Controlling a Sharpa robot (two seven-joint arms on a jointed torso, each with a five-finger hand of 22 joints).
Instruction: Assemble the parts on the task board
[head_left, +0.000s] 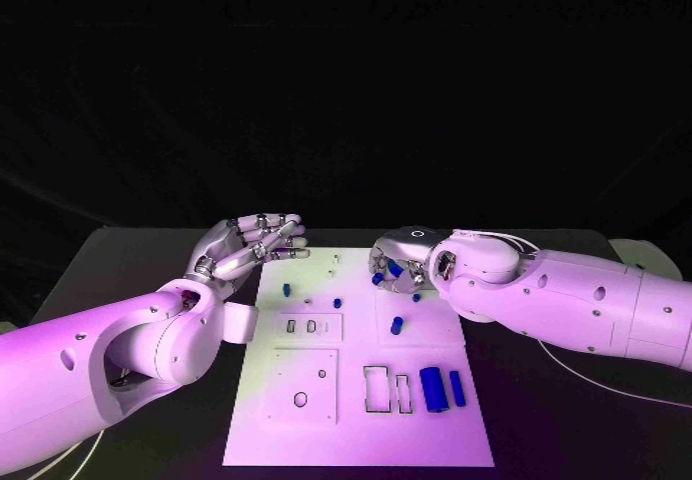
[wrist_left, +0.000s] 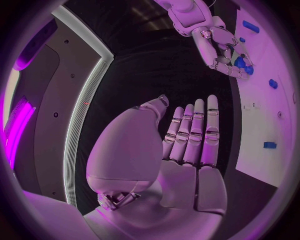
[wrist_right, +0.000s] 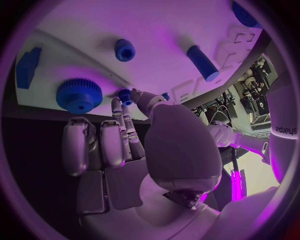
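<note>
You are looking down at a black table (head_left: 130, 260) with the white task board (head_left: 361, 440) lying in the middle, running from near the robot toward the far edge. The left hand (head_left: 248, 248) hovers at the board's far left corner, palm open, its fingers (wrist_left: 197, 131) straight, side by side and holding nothing. The right hand (head_left: 404, 262) is lowered over the far part of the board, right of centre, with its fingers curled downward. From the right wrist view, you can see the thumb and a fingertip (wrist_right: 116, 104) pinching a small blue gear (wrist_right: 125, 95), just beside a blue gear (wrist_right: 79, 95) that lies flat on the board. Past these sit a small blue bushing (wrist_right: 124, 49) with a hole in its top and a blue cylinder (wrist_right: 202, 62) standing upright, with a blue block (wrist_right: 27, 67) by the board's edge. In the head view, two small blue parts (head_left: 338, 301) lie just left of the right hand, and another blue piece (head_left: 398, 324) lies nearer the robot. Toward the near right of the board, two blue cylinders (head_left: 431, 385) lie side by side next to rectangular slots (head_left: 376, 389). Left of these is a square plate (head_left: 306, 385) with a round hole.
</note>
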